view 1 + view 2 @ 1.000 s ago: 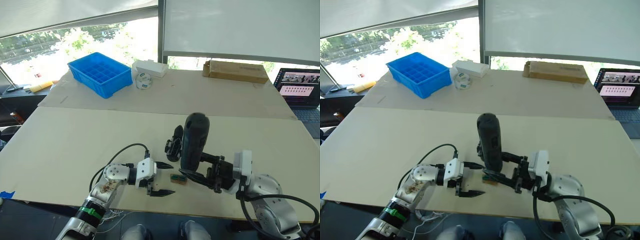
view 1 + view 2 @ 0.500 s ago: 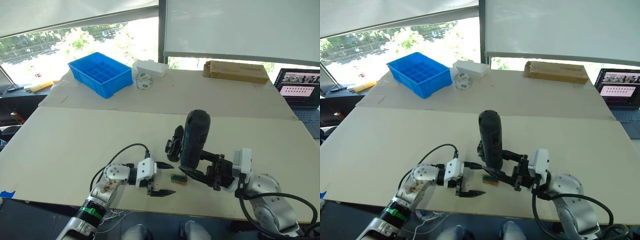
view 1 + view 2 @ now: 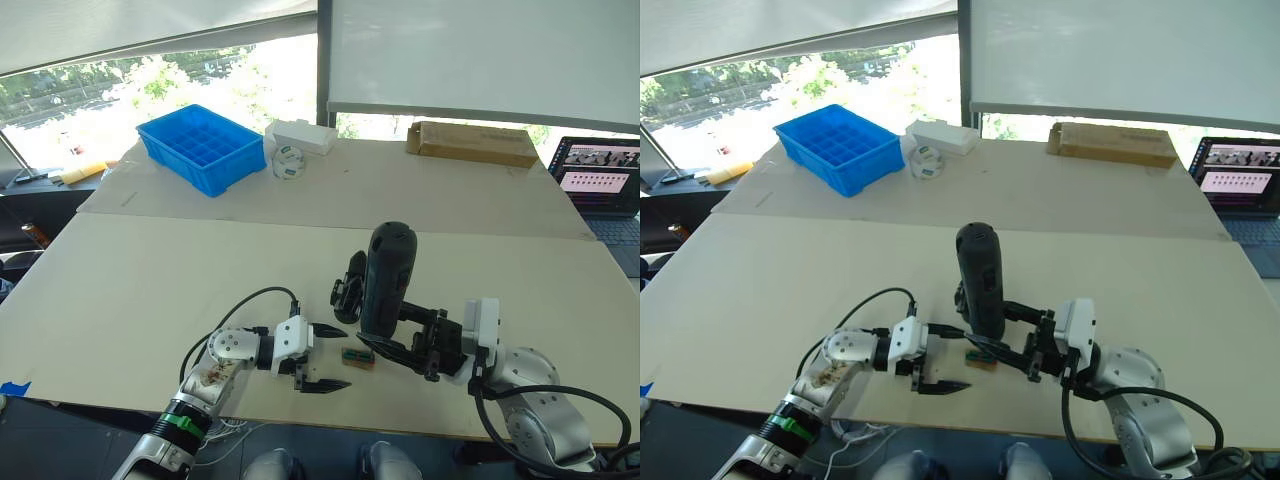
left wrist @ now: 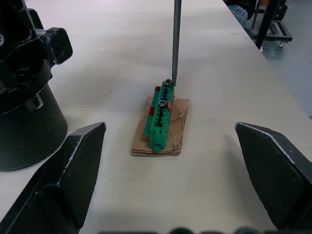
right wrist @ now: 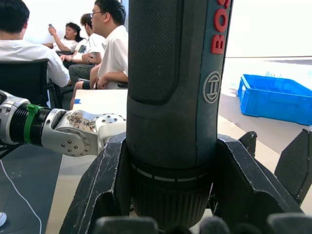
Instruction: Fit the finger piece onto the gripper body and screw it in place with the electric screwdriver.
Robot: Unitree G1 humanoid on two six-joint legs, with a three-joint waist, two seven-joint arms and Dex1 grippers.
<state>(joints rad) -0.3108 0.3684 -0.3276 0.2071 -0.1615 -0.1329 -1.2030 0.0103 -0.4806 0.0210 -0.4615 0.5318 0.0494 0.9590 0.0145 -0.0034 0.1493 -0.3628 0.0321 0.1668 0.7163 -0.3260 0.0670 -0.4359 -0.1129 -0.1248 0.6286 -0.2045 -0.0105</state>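
Our right tool clamps the electric screwdriver upright, its bit just beside a screw on the green-topped block. Our left tool hangs with fingers spread wide beside that block, near the counter front edge. Just behind stands the gripper body. Broad bare counter lies to the left. Since a second ago the screwdriver has shifted only slightly.
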